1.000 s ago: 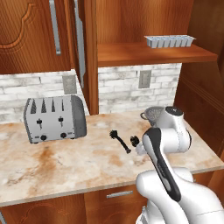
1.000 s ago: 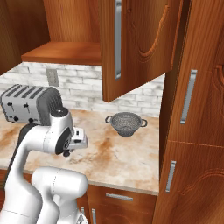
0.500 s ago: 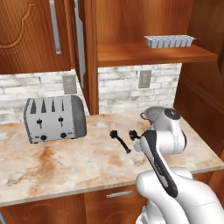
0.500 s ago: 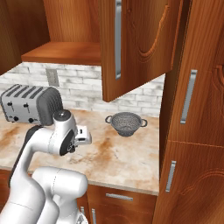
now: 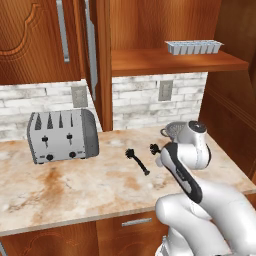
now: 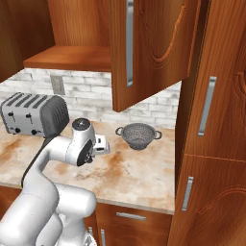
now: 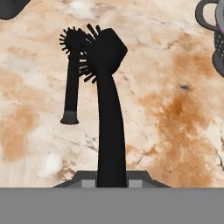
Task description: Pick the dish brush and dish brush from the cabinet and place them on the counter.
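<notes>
Since one second ago, the arm has shifted slightly in both base views, with the wrist now a little higher and closer to the colander; the brush lying on the counter has not moved.

One brush [image 7: 109, 113] is pinched by its handle between the claw's jaws [image 7: 111, 181], which are pressed narrowly onto it. In the hand view the handle runs up from the fingertips to a blocky bristled head. In the left base view its head [image 5: 155, 148] protrudes just left of the wrist, above the counter [image 5: 75, 185]; contact with the stone cannot be confirmed.

The second brush [image 5: 137, 161] lies flat on the counter, just beside the held one, between the toaster [image 5: 62, 135] and the arm. In the hand view it appears at [image 7: 72, 74], head pointing the same way as the held brush, handle parallel and apart from it.

The colander [image 6: 138, 136] stands on the counter further right, near the back wall, well apart from both brushes.

The cabinet [image 5: 150, 30] above has its door [image 6: 144, 48] swung open. An ice-cube tray [image 5: 194, 47] rests on its shelf [image 5: 175, 61]. A brick backsplash with an outlet [image 5: 165, 90] runs behind the counter.
</notes>
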Robot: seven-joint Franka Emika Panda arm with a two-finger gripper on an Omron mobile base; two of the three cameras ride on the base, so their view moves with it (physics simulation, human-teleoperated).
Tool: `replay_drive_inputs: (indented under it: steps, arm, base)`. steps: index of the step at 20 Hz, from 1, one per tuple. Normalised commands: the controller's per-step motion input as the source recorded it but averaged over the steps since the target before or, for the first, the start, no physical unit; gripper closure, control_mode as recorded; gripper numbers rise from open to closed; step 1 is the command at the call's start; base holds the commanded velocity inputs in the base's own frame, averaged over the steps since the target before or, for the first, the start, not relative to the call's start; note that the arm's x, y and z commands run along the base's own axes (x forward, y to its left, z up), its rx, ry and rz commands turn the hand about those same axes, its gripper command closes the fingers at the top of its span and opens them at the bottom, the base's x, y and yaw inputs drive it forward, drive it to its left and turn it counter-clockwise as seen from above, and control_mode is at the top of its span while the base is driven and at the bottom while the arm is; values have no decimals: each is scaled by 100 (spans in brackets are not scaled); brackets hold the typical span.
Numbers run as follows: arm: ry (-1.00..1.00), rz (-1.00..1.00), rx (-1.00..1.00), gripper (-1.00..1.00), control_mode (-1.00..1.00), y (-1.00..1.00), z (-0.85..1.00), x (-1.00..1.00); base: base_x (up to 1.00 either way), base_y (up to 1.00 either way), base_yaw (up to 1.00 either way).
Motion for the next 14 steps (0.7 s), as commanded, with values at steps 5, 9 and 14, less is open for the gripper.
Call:
replay_drive_inputs:
  steps: [5, 9, 14]
  arm:
    - [-7, 0, -6, 100, -100, 0, -75, 9]
    - [-12, 0, -8, 100, -100, 0, -70, 8]
    - [-13, 0, -5, 100, -100, 0, -83, 7]
  base:
    - [0, 0, 0]
    - [0, 0, 0]
    - [0, 0, 0]
